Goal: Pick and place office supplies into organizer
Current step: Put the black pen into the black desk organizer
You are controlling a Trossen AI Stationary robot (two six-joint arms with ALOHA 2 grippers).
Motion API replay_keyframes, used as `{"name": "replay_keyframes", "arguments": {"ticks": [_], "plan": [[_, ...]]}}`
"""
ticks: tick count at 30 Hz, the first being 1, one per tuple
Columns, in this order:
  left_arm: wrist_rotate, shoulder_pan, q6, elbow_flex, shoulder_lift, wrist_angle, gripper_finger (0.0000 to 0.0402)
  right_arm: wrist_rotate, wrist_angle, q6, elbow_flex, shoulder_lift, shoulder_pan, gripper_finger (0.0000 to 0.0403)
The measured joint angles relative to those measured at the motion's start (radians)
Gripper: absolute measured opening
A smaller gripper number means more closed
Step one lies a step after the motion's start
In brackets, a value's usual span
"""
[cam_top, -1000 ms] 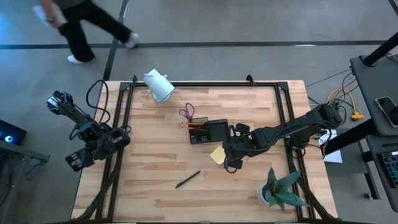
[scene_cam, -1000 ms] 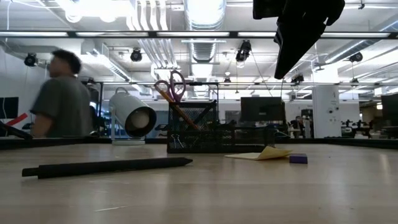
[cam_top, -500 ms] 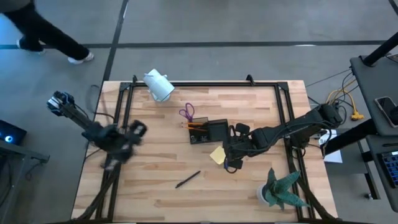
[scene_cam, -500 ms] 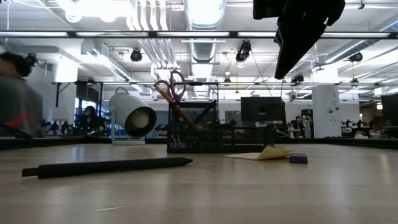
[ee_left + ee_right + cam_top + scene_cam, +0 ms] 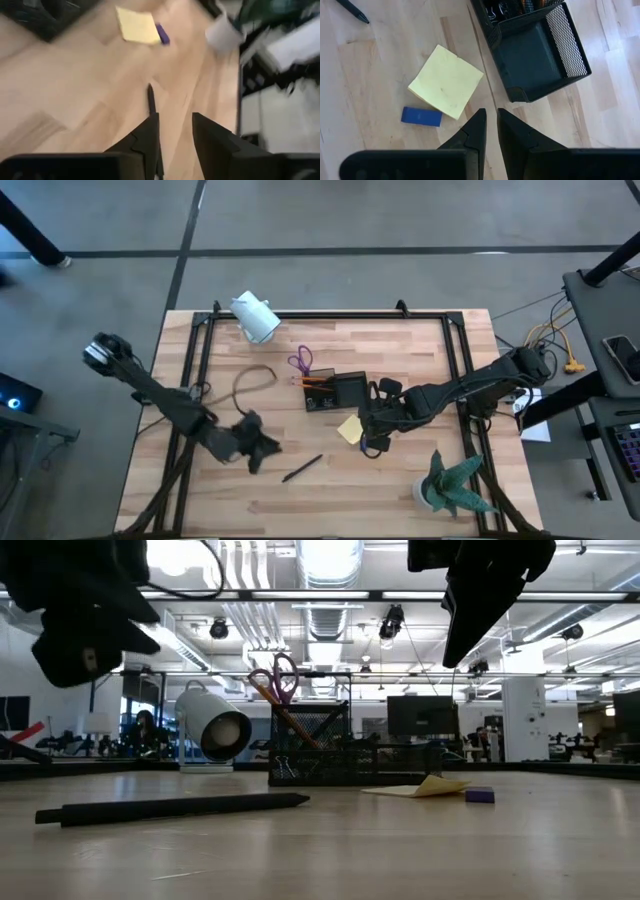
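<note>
A black pen [image 5: 301,468] lies on the wooden table toward its near edge. My left gripper [image 5: 262,457] hovers just left of it, open; in the left wrist view the pen [image 5: 151,97] lies just ahead of the empty gap between the fingers [image 5: 175,125]. The dark mesh organizer [image 5: 335,392] stands mid-table with purple-handled scissors [image 5: 300,362] and orange pencils in its tall part. A yellow sticky-note pad [image 5: 446,82] and a small blue-purple piece [image 5: 421,116] lie near it. My right gripper [image 5: 491,117] hangs shut above them, holding nothing.
A white cylindrical camera [image 5: 255,318] lies at the far left of the table, and a green plant in a white pot [image 5: 448,485] stands at the near right corner. Black frame rails [image 5: 192,355] run along the table's sides. Bare wood lies around the pen.
My left arm has swung in from beyond the table's left edge, over the rail and onto the table, coming down toward the black pen while its wrist turned. My right arm has kept still. A person has walked to the left beyond the far edge.
</note>
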Motion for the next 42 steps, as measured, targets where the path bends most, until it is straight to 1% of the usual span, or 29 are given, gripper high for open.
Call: {"name": "replay_keyframes", "arguments": {"ticks": [4, 7, 11, 16, 20, 26, 29, 32, 34, 37, 38, 40, 42], "plan": [[0.057, 0.001, 0.101, 0.089, 0.181, 0.034, 0.0086, -0.001, 0.000, 0.003, 0.000, 0.000, 0.000, 0.0038], [0.077, 0.010, 0.126, 0.162, 0.304, 0.017, 0.0080, -0.013, 0.000, 0.004, 0.004, 0.000, 0.000, 0.0038], [0.081, 0.028, 0.148, 0.240, 0.437, 0.021, 0.0080, -0.020, 0.000, 0.005, 0.012, 0.000, 0.000, 0.0038], [0.142, 0.029, 0.282, 0.321, 0.562, 0.019, 0.0080, -0.022, -0.002, 0.005, 0.016, 0.000, 0.000, 0.0038], [0.149, 0.029, 0.291, 0.356, 0.621, -0.022, 0.0080, -0.027, -0.008, 0.010, 0.016, 0.000, 0.000, 0.0038], [0.136, 0.029, 0.284, 0.362, 0.655, -0.047, 0.0079, -0.027, -0.008, 0.049, 0.016, 0.000, 0.003, 0.0038], [0.137, 0.029, 0.279, 0.362, 0.643, -0.075, 0.0079, -0.027, -0.008, 0.050, 0.016, 0.000, 0.010, 0.0038], [0.135, 0.029, 0.284, 0.363, 0.602, -0.116, 0.0079, -0.027, -0.008, 0.050, 0.016, 0.000, 0.015, 0.0038], [0.095, 0.029, 0.274, 0.378, 0.556, -0.188, 0.0079, -0.026, -0.010, 0.050, 0.016, 0.000, 0.014, 0.0038], [-0.043, 0.030, 0.201, 0.384, 0.494, -0.378, 0.0079, -0.019, -0.010, 0.050, 0.015, 0.000, 0.014, 0.0038], [-0.071, 0.031, 0.189, 0.379, 0.480, -0.421, 0.0079, -0.019, -0.010, 0.050, 0.015, 0.000, 0.014, 0.0038], [-0.073, 0.040, 0.182, 0.365, 0.463, -0.435, 0.0079, -0.019, -0.010, 0.049, 0.015, 0.000, 0.014, 0.0038], [-0.034, 0.042, 0.182, 0.346, 0.457, -0.409, 0.0079, -0.018, -0.010, 0.049, 0.013, 0.000, 0.014, 0.0038]]}}
